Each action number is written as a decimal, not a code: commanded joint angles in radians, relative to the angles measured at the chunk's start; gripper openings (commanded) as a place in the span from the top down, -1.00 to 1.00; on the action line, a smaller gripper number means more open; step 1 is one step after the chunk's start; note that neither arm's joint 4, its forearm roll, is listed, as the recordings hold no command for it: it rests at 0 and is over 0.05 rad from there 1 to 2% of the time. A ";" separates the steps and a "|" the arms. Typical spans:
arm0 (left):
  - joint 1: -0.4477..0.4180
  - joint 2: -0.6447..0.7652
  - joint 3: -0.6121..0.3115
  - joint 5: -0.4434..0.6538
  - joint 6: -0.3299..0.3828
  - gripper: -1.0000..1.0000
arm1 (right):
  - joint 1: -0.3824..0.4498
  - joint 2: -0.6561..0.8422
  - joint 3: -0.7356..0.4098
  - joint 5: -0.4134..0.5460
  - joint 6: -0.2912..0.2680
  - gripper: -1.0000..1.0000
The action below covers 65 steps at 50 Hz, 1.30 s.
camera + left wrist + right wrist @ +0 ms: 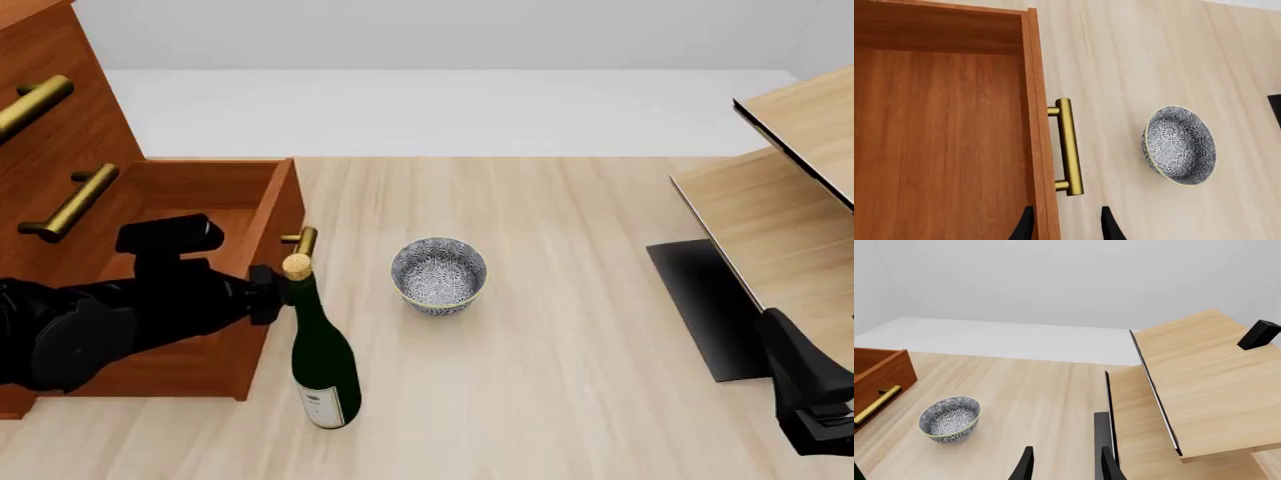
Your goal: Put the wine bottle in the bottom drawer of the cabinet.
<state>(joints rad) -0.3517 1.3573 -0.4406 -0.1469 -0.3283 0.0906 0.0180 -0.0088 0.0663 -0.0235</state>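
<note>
At the near left of the table, the left gripper (pixel 1066 227) hangs over the front edge of the bottom drawer (pixel 200 215), its two dark fingertips (pixel 1022 226) spread apart, one on each side of the drawer's front panel, holding nothing. Just beyond them lies the brass handle (pixel 1068 146) on the drawer front. The drawer stands pulled out from the cabinet (pixel 60 140) at the far left, its wooden inside bare in the wrist view. Just right of the drawer front, the wine bottle (pixel 322 355) stands upright on the table (pixel 574 330), its gold foil top close beside the left arm's wrist. Farther right sits a patterned bowl (pixel 438 273), apart from the bottle. At the near right, the right gripper (pixel 1064 465) hovers with fingers parted and empty, near a pale shelf unit (pixel 781 215).
</note>
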 commanded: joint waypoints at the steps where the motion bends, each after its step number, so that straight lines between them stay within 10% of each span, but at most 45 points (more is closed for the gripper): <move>1: -0.032 0.016 -0.026 -0.013 -0.027 -1.00 | -0.002 -0.001 -0.001 0.001 -0.001 -1.00; 24: -0.074 0.018 -0.041 -0.019 -0.061 -1.00 | -0.002 -0.005 -0.001 0.006 0.002 -1.00; 65: 0.101 -0.393 -0.247 0.309 0.167 -1.00 | 0.005 0.012 -0.012 -0.009 -0.003 -1.00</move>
<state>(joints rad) -0.2892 1.0666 -0.6581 0.1286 -0.2161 0.0948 0.0222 -0.0179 0.0646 -0.0261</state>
